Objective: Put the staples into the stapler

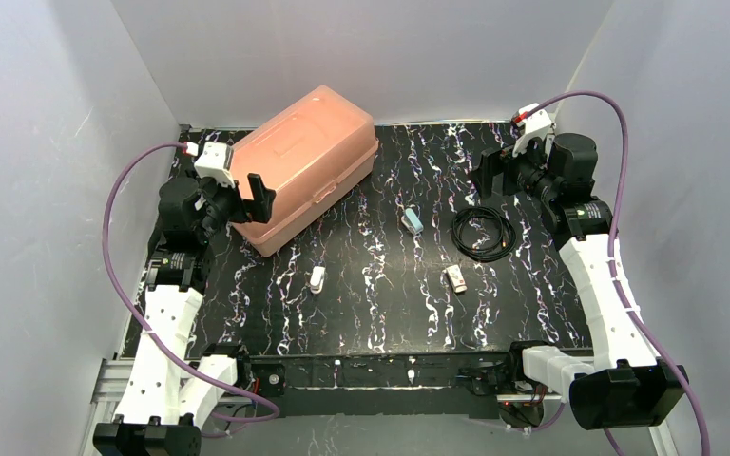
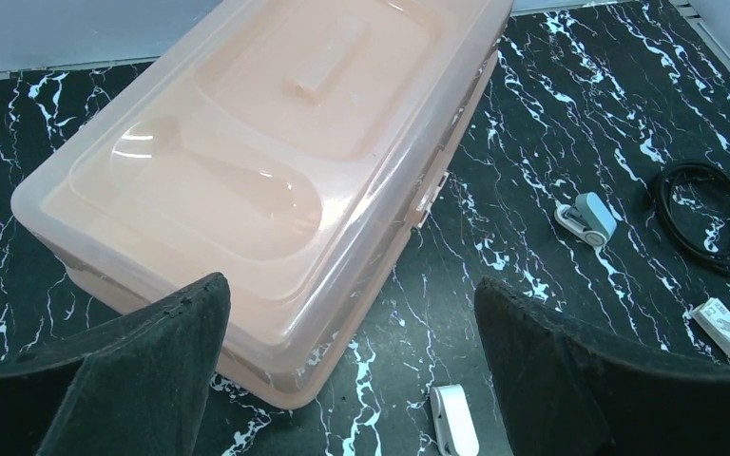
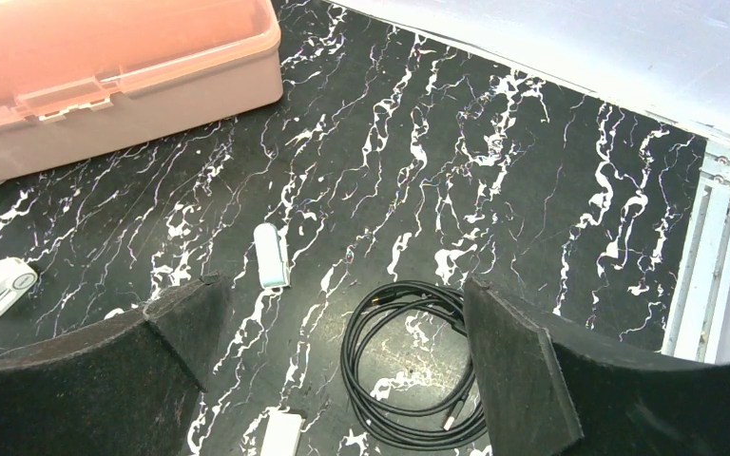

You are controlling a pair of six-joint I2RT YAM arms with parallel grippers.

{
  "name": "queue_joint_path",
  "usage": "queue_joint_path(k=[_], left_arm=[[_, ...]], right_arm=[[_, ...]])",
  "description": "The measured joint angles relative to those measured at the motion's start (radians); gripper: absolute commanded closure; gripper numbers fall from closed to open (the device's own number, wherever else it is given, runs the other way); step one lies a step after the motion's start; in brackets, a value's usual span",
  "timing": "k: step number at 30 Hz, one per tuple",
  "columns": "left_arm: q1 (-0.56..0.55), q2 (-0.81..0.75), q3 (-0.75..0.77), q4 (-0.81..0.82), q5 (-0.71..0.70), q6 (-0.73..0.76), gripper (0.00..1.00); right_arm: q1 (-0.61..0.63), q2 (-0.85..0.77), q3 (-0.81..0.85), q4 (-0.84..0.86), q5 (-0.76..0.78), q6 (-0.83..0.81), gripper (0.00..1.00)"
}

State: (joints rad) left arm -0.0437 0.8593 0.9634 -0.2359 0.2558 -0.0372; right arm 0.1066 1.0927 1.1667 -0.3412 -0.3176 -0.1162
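Stapler [image 1: 316, 278] before case [image 1: 304, 166], seemingly apart

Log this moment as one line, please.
left gripper: open, by pink box | right gripper: open, empty | stapler: untouched on table

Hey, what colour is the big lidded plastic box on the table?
The box is a translucent peach-pink, lid and base alike; it shows best in the left wrist view.

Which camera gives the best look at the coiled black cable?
Right wrist: the cable lies close and large, its plug visible. Top external shows it whole but small; left wrist catches it at the right edge.
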Motion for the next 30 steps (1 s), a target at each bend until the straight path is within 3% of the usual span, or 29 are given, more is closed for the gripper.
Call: queue_joint_path(k=[11,21,30], left_arm=[[0.000,-0.003,0.000,-0.010,0.058,0.002,0.02],[0.000,-0.003,0.000,-0.060,0.240,0.083,0.02],[0.000,0.014,0.001,-0.132,0.386,0.182,0.02]], right_arm=[[0.000,0.000,0.000,-0.005,-0.016,-0.018,0.01],[0.011,-0.008,-0.016,-0.051,-0.021,-0.085,0.01],[0.170,-0.031,-0.147,-0.153,0.062,-0.203,0.01]])
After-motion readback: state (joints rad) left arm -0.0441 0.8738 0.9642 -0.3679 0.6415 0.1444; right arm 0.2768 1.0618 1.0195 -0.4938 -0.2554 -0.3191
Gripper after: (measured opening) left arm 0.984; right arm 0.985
